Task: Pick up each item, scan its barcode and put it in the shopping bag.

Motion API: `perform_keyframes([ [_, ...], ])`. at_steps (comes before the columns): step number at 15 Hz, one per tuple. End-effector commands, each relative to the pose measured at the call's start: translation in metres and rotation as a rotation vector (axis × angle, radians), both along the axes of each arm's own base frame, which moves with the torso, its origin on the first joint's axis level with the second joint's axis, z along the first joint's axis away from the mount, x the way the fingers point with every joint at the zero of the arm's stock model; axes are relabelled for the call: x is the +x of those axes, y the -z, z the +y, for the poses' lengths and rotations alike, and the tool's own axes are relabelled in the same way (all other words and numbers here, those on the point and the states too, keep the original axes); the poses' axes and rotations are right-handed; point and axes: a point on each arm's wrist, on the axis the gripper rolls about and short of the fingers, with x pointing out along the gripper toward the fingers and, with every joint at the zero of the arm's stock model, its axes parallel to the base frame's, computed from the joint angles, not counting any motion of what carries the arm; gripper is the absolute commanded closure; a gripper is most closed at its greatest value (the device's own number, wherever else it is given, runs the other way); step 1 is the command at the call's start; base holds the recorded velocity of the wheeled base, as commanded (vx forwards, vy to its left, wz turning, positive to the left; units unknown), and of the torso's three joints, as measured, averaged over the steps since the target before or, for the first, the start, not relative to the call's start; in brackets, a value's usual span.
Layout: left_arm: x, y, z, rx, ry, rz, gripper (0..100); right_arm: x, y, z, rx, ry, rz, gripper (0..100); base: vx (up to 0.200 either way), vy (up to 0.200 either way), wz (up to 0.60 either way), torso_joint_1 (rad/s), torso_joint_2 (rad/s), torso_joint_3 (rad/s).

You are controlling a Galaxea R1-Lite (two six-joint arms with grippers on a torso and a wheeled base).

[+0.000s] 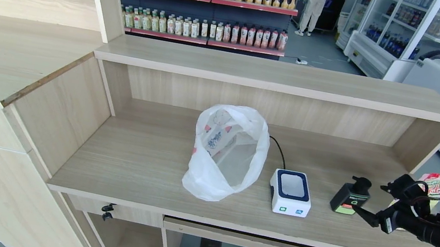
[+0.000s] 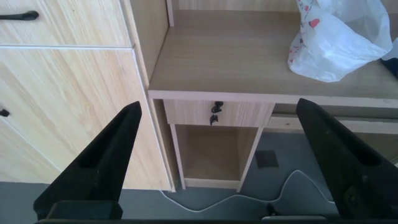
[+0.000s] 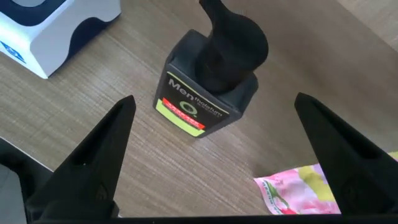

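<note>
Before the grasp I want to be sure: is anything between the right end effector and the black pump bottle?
Nothing visible. The open right end effector faces the black pump bottle with only bare counter between them; the pink packet lies off to one side.

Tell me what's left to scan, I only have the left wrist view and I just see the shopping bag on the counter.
Observer: A black pump bottle stands on the counter, just right of the scanner.
Operator: Is anything holding it?
Observer: No. The right hand is open close by the bottle, not gripping it.
Operator: Anything else out there?
Observer: A pink packet lies on the counter, farther right than the bottle.
</note>
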Motion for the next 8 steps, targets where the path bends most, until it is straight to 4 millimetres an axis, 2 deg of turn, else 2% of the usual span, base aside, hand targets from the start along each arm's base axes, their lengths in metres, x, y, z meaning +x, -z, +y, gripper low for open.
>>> perform_keyframes([
  [1, 0.000, 0.000, 0.000, 0.000, 0.000, 0.000, 0, 0.009, 0.007, 0.004, -0.009, -0.025, 0.003, 0, 0.000, 0.000, 0.00, 0.000, 0.00, 0.000],
  [8, 0.000, 0.000, 0.000, 0.000, 0.000, 0.000, 0, 0.029, 0.025, 0.007, -0.065, -0.177, -0.043, 0, 0.000, 0.000, 0.00, 0.000, 0.00, 0.000],
])
